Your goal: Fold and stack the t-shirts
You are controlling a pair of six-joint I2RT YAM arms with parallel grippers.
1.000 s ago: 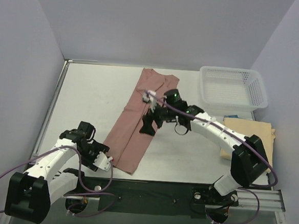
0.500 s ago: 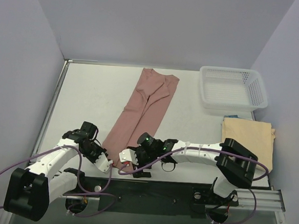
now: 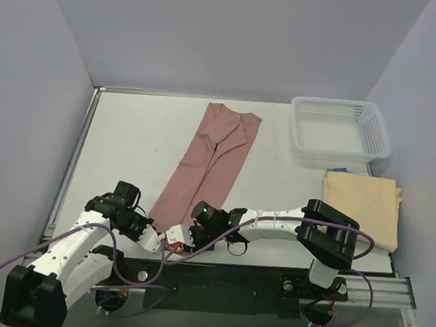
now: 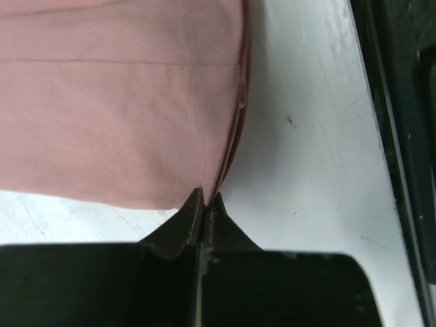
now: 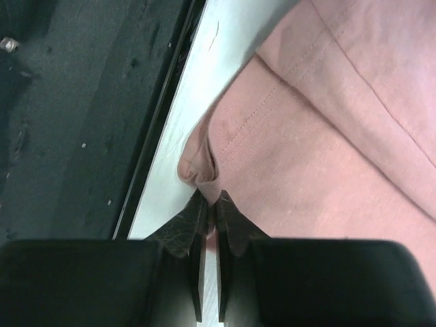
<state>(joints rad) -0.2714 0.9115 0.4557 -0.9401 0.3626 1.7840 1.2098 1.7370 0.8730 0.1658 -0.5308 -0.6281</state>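
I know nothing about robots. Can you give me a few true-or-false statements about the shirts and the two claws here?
1. The left gripper and right gripper both pinch the near end of the pink t-shirt. True.
2. The tan t-shirt lies in the white mesh basket. False: it lies folded on the table beside the basket.
3. The pink t-shirt lies as a long narrow strip. True.
4. The two t-shirts are stacked. False: they lie apart.
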